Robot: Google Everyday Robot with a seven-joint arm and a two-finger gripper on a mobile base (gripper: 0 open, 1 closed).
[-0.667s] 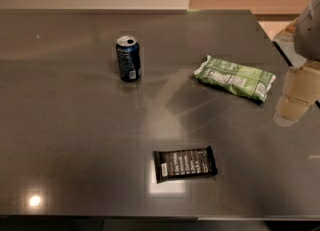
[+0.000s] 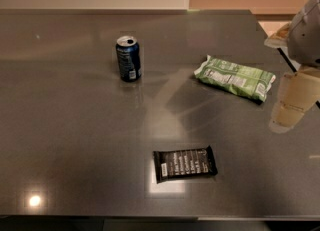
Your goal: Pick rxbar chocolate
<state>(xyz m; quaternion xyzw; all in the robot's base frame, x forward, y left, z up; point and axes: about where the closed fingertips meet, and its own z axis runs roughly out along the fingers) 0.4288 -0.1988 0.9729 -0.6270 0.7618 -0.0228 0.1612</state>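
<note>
Almost nothing had changed since a moment earlier: the gripper (image 2: 294,102) had barely shifted at the right edge of the table (image 2: 70,125), so by my judgement the pick had hardly begun; the bar (image 2: 185,163) lay flat near the front edge, untouched and well apart from it; the can (image 2: 129,58) and bag (image 2: 235,79) sat farther back. The gripper was fully open; it held nothing visible.
</note>
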